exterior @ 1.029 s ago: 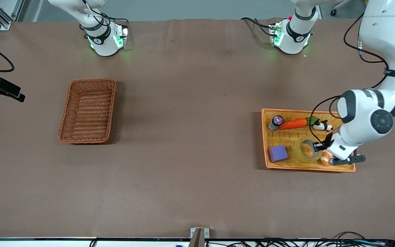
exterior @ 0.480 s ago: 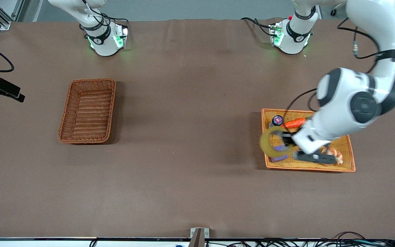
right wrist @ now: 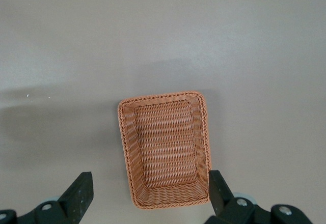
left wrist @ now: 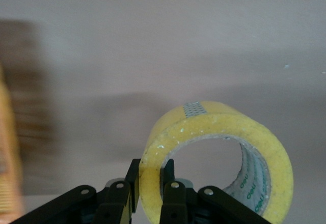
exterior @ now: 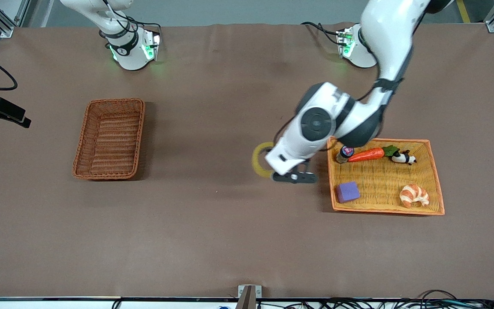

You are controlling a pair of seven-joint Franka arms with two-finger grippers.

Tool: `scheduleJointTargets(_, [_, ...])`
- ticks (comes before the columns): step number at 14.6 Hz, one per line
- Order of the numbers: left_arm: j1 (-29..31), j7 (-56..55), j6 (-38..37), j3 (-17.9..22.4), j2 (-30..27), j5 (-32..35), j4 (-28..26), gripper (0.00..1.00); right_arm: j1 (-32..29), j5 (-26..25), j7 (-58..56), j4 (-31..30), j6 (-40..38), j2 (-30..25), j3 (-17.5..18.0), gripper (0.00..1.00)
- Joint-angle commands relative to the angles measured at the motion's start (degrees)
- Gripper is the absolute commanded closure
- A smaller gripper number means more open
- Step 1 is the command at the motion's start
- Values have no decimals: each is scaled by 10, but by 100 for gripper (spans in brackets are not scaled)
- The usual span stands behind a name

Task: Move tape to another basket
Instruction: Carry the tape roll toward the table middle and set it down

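Note:
The yellowish tape roll (exterior: 258, 161) hangs in my left gripper (exterior: 269, 166) over the bare table, just off the yellow tray's edge on the side toward the reddish-brown basket (exterior: 110, 141). In the left wrist view the fingers (left wrist: 173, 191) pinch the roll's wall (left wrist: 214, 132), one inside the ring and one outside. The basket stands empty toward the right arm's end. My right gripper (right wrist: 150, 196) is open and empty, high over the basket (right wrist: 164, 152); it is at the left edge of the front view.
The shallow yellow-orange tray (exterior: 384, 180) toward the left arm's end holds a purple block (exterior: 347, 192), a croissant (exterior: 414, 195), a carrot (exterior: 367, 154), a small bottle (exterior: 344, 153) and a black-and-white toy (exterior: 402, 158).
My left gripper has lifted the tape out of the tray and carried it past the tray's edge toward the right arm's end. The right arm has not moved.

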Motion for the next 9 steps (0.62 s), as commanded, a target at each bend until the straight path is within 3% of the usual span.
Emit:
scheduleJointTargets(1, [-48,-87,68,9,72,2,49,97,-11,14,-7,-17,7,-14,6,0])
scheduleJointTargets(4, [-96,-128,135,25,113,0,51,97,-10,14,-7,-16,7,-14,6,0])
scheduleJointTargets(7, [-130,-177,165,36,137,0,51,84,-10,14,-7,-16,7,-14,7,0])
scheduleJointTargets(8, [-142,-185,165,47,136,0,51,68,-10,15,-7,-16,6,-14,7,0])
scheduleJointTargets(9, [-150,-199,164,54,135,1,50,15,-9,15,-7,-15,7,-14,7,0])
